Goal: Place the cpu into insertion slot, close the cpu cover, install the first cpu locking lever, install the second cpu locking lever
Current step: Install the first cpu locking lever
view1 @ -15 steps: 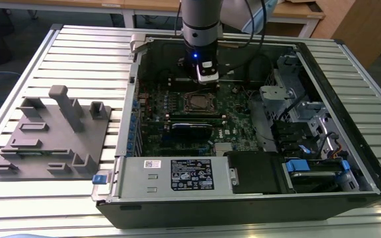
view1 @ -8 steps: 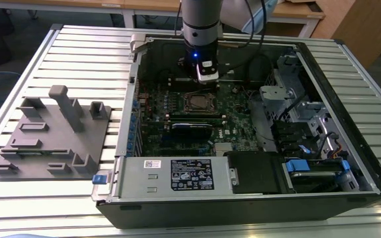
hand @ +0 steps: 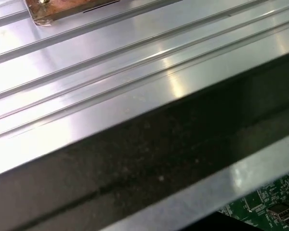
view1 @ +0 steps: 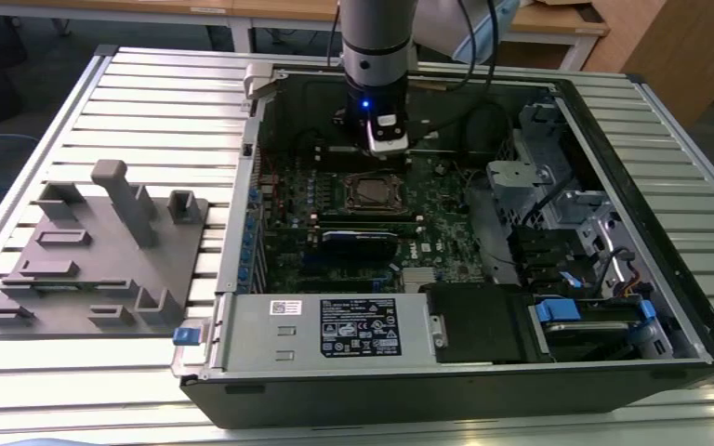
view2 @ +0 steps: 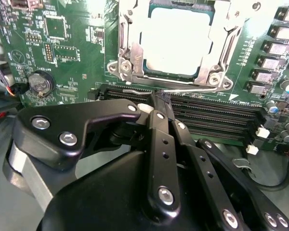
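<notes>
Just beyond the pincer (view2: 160,100) lies the seated cpu (view2: 176,41)

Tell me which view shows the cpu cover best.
The second wrist view: the cpu cover is close up, its silvery frame lying around the cpu. The exterior view shows it as a small square frame on the motherboard by the arm. The first wrist view faces the case wall and table slats.

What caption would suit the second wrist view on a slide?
Gripper close beside the insertion slot, where the cpu shows through the cpu cover.
</notes>
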Tool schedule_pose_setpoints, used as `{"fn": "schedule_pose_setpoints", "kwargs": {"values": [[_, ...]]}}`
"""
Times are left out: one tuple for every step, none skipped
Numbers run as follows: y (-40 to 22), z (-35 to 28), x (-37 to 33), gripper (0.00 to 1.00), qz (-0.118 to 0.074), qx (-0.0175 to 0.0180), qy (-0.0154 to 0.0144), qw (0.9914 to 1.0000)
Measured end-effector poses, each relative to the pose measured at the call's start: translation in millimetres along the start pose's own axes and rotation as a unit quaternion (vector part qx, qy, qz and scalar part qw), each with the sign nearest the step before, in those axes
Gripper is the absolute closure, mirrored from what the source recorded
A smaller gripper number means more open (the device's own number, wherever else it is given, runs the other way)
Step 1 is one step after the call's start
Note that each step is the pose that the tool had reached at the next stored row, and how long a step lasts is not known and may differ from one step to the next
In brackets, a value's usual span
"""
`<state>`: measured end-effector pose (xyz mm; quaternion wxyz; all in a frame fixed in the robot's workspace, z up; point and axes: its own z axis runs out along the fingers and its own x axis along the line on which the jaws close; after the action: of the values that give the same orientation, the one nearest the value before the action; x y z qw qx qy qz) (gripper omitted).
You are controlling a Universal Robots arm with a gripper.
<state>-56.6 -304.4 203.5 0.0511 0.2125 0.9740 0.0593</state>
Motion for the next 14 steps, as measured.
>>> {"fn": "schedule_pose_setpoints", "kwargs": {"values": [[0.0,0.2,0.0,0.90,0.003,0.0010,-0.0007,1.00000],[-0.1,0.4,0.0,0.90,0.005,0.0019,-0.0014,0.99998],[-0.1,0.5,0.0,0.90,0.007,0.0027,-0.0020,0.99997],[-0.1,0.7,0.0,0.90,0.010,0.0033,-0.0025,0.99995],[-0.1,0.8,0.1,0.90,0.012,0.0038,-0.0030,0.99992],[-0.2,0.9,0.1,0.90,0.013,0.0041,-0.0032,0.99990],[-0.1,1.1,0.2,0.90,0.014,0.0043,-0.0035,0.99988],[0.1,1.2,0.3,0.90,0.015,0.0045,-0.0037,0.99987],[0.3,1.3,0.4,0.90,0.016,0.0048,-0.0038,0.99986],[0.6,1.4,0.5,0.90,0.016,0.0051,-0.0040,0.99985],[0.9,1.5,0.6,0.90,0.016,0.0054,-0.0042,0.99984],[1.1,1.6,0.7,0.90,0.017,0.0058,-0.0045,0.99983],[1.1,1.8,0.8,0.90,0.017,0.0063,-0.0048,0.99982],[1.2,2.0,0.8,0.90,0.017,0.0070,-0.0052,0.99981]]}}
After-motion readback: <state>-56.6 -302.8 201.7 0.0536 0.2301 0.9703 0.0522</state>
